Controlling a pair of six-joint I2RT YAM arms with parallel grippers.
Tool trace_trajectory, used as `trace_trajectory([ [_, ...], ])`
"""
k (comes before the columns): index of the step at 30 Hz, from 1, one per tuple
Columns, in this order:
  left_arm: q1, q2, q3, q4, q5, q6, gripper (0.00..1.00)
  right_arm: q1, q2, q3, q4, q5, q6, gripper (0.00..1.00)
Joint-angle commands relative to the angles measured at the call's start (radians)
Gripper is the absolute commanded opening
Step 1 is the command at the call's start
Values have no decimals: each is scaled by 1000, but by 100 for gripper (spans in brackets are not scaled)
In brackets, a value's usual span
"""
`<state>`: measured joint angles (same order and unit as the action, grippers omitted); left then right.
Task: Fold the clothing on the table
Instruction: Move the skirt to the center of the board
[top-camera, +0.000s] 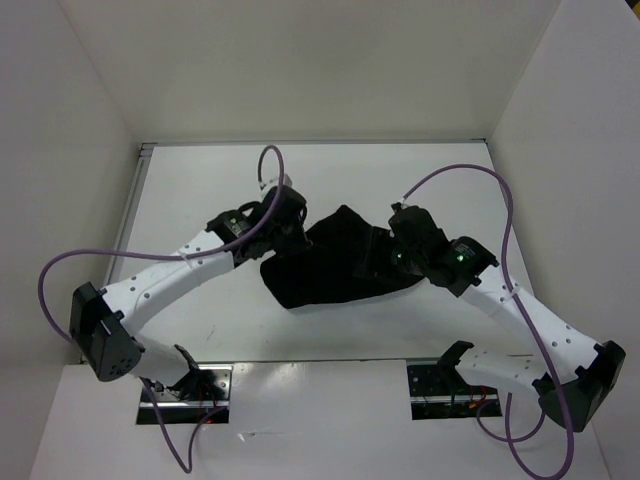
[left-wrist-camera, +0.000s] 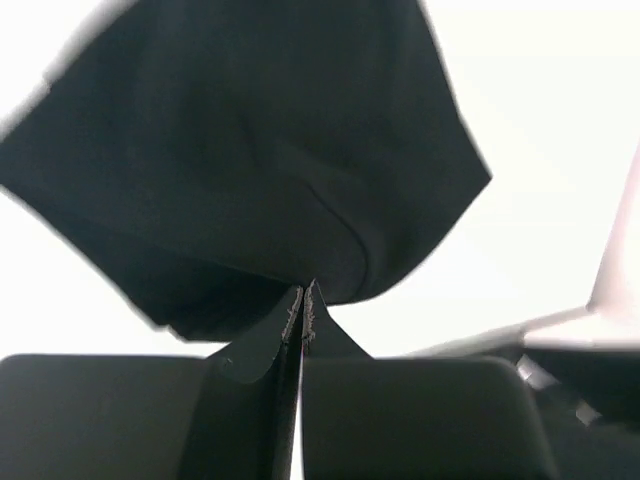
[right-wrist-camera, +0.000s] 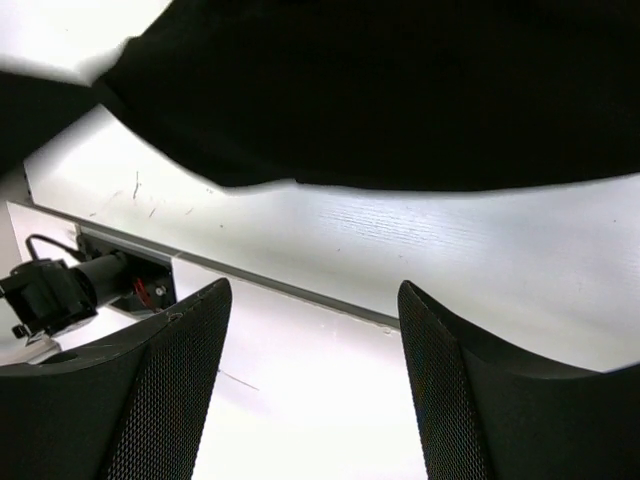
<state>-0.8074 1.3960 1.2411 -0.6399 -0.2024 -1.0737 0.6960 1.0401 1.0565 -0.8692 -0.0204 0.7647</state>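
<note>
The black clothing (top-camera: 335, 270) is lifted over the middle of the white table (top-camera: 200, 180). My left gripper (top-camera: 296, 236) is at its left upper edge. In the left wrist view the fingers are pressed together, and the left gripper (left-wrist-camera: 303, 292) pinches the near hem of the clothing (left-wrist-camera: 250, 150), where a crease runs into the tips. My right gripper (top-camera: 392, 258) hovers over the garment's right end. In the right wrist view the right gripper (right-wrist-camera: 312, 292) is wide open with nothing between its mesh pads (right-wrist-camera: 175, 380), and the clothing (right-wrist-camera: 400, 90) is beyond the tips.
White walls (top-camera: 560, 110) enclose the table on three sides. Purple cables (top-camera: 470, 175) loop above both arms. The arm bases and mounting plates (top-camera: 190, 385) sit along the near edge. A seam and the base plate (right-wrist-camera: 110, 275) run under the right gripper.
</note>
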Motion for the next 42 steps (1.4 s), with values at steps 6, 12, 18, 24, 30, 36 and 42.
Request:
trace_trajectory([
  [6, 168, 146, 572, -30, -190, 320, 0, 8, -35, 46, 2, 27, 7, 73],
  [12, 122, 92, 735, 11, -19, 406, 0, 8, -120, 37, 2, 73, 50, 73],
  [18, 2, -64, 144, 176, 320, 215, 0, -1, -152, 37, -33, 94, 50, 73],
  [24, -128, -200, -253, 100, 462, 66, 42, -12, -140, 19, -42, 85, 41, 73],
  [30, -128, -451, -64, -66, 201, 52, 84, -12, -68, 19, -1, 39, 21, 73],
  [36, -119, -473, -113, -124, -120, -66, 80, 91, 178, 112, -31, 88, -18, 69],
  [42, -101, -540, -206, -124, -180, -118, 77, 184, 441, 241, 1, 119, -21, 58],
])
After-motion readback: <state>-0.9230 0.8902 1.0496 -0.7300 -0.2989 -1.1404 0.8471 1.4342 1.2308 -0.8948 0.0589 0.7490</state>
